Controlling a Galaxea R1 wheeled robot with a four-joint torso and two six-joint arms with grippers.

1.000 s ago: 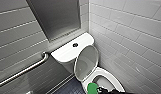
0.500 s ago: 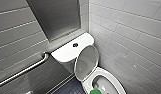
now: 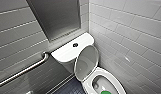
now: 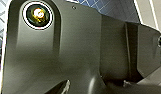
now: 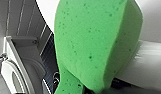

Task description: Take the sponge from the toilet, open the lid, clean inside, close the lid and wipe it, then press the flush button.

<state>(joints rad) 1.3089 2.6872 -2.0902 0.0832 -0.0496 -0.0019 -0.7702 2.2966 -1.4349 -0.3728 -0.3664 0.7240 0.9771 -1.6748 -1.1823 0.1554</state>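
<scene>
The small bright green soft sponge [image 3: 106,92] is down in the oval bowl of the white glossy ceramic toilet [image 3: 114,81], at the bowl's 6 o'clock edge in the head view. The right wrist view has it very close, its near end squeezed to a narrow neck, so I judge the right gripper [image 5: 81,90] to be clamped on it. Whether the left gripper is apart or together I cannot tell.

The white glossy oval plastic lid [image 3: 86,62] stands raised, leaning back toward the tank at the bowl's 11 o'clock. So 2 steps look done: the sponge is picked up and the lid is open. The 3rd, cleaning inside, appears to be the one in hand. Left are closing the lid, wiping it, and pressing the small round dark flush button [image 3: 75,45]. It sits untouched at the centre of the flat white tank top [image 3: 63,53], at 11 o'clock from the lid.
</scene>
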